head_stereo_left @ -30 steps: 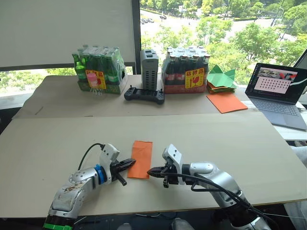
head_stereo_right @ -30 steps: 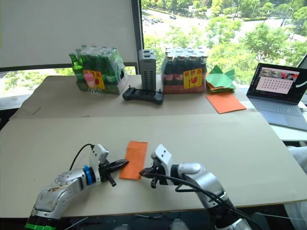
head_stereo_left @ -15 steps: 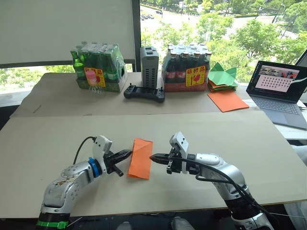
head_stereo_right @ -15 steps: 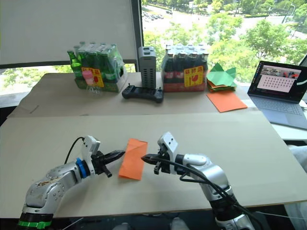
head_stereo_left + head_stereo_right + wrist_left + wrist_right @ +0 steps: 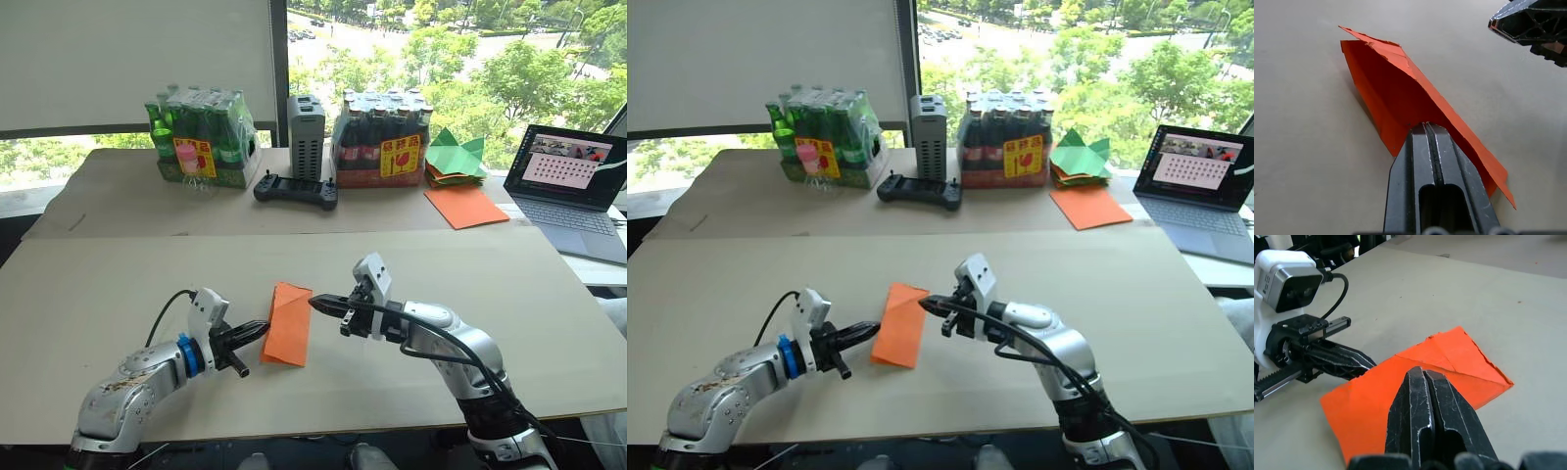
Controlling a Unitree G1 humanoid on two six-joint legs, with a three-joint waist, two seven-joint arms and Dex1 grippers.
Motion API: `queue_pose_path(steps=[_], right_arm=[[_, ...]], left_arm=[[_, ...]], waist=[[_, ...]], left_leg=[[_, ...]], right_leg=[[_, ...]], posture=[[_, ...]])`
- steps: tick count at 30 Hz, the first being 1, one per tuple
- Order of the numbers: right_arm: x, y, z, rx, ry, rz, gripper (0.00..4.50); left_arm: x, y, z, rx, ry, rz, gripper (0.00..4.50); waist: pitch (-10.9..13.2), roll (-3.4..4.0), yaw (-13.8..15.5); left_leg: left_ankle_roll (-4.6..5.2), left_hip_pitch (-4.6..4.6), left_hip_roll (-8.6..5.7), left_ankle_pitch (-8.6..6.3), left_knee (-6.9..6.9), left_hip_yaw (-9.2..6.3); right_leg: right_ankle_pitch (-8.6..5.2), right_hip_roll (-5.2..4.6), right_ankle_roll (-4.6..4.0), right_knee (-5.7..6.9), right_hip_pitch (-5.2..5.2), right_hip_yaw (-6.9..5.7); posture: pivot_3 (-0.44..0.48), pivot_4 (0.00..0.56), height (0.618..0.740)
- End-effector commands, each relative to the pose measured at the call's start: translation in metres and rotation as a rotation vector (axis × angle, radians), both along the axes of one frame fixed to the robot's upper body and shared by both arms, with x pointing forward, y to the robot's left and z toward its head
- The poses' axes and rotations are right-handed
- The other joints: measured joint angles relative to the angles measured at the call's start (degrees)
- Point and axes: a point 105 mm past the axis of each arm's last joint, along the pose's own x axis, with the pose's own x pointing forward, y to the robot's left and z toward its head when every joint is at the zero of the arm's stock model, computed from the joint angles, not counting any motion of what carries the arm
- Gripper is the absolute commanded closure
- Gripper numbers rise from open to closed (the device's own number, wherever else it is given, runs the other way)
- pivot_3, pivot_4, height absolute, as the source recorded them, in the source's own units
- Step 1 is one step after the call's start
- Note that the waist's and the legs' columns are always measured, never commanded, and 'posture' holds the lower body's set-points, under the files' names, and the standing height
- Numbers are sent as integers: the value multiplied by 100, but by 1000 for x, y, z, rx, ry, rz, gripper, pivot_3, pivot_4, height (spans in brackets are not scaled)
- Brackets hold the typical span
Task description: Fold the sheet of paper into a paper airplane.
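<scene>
The sheet of paper point(image 5: 287, 324), a folded bright orange strip, lies near the front middle of the beige table point(image 5: 509, 294), tilted so that one long side lifts off the surface. The left gripper point(image 5: 261, 328) comes in from the 8 o'clock side of the paper, its two black fingers point(image 5: 1431, 161) pressed together with no gap between them, and their tips sit on the paper's near edge; in the left wrist view the fold rises from the fingertips like a low ridge, though whether the paper is pinched between them or only touched cannot be told. The right gripper point(image 5: 315, 304) reaches from the 3 o'clock side with its fingers point(image 5: 1425, 401) likewise closed tight and holding nothing that can be seen, its point just beside the paper's upper right corner. At 12 o'clock along the far edge stand a pack of green bottles point(image 5: 199, 144), a grey box point(image 5: 305, 137) and a pack of dark bottles point(image 5: 382, 146), with a black controller point(image 5: 295, 190) in front of the grey box. Toward 1 o'clock lies a smooth flat orange sheet point(image 5: 465, 207) with green paper shapes point(image 5: 453, 159) just behind it, and an open laptop point(image 5: 571, 186) sits at 2 o'clock.
</scene>
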Motion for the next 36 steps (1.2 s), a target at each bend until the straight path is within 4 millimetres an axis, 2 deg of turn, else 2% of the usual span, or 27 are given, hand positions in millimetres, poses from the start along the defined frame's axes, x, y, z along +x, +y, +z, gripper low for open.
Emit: queue_pose_path(steps=[1,8,15,22,26,31,36], right_arm=[[2,-1,16,47,-38,-5,4471],[-2,-2,19,59,-44,-13,4471],[-1,-6,28,76,-70,-42,4471],[-2,-10,32,75,-85,-59,4471],[-5,-11,26,38,-81,-54,4471],[-16,-9,-5,-107,-46,-12,4471],[-26,-5,-21,-162,-28,33,4471]], left_arm=[[4,-15,9,-14,-53,-43,4500],[10,-37,21,-34,-86,-121,4500],[10,-52,16,-11,-81,-199,4500],[11,-58,13,1,-81,-229,4500],[13,-59,10,6,-80,-236,4500],[14,-60,10,7,-81,-240,4500],[13,-59,10,7,-82,-233,4500]], waist=[[0,0,2],[0,0,-2],[0,0,1],[0,0,-4],[0,0,3],[0,0,0],[0,0,-7]], left_leg=[[0,0,0,0,0,0],[0,0,0,0,1,0],[1,1,-1,0,6,-1],[1,0,-1,0,9,-1],[1,0,-2,0,12,-1],[1,0,-2,0,14,-1],[1,-1,-2,0,23,-1]], right_leg=[[0,0,0,0,0,0],[0,0,0,2,1,0],[0,1,0,8,1,0],[0,1,0,13,1,1],[0,1,0,13,2,1],[0,1,0,14,3,0],[0,1,0,19,3,1]], posture=[[0,150,740],[0,150,740],[0,150,740],[0,150,740],[0,150,740],[0,150,740],[0,150,740]])
